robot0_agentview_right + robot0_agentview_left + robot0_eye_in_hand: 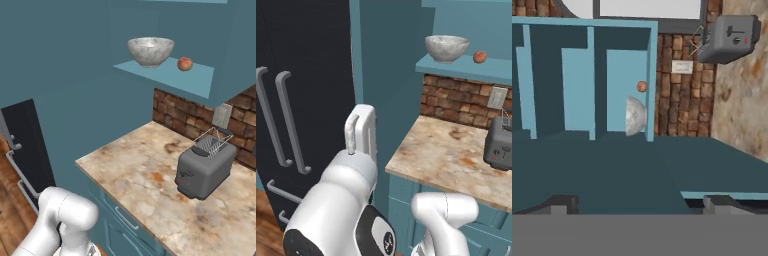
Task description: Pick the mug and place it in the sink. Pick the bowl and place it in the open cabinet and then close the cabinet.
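While beside brick, marbled countertop [150, 180].

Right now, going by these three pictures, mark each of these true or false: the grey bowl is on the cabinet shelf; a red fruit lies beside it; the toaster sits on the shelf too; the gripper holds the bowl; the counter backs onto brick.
1. The round, dull grey metallic bowl sits on the shelf of the open teal-blue upper cabinet. True.
2. A small round red-orange fruit lies on that shelf beside the bowl. True.
3. The boxy grey toaster stands on the shelf as well. False: it stands on the mottled stone counter below.
4. The gripper is closed on the bowl. False: its jaws stand open and empty, away from the bowl.
5. A brick wall rises behind the counter. True.
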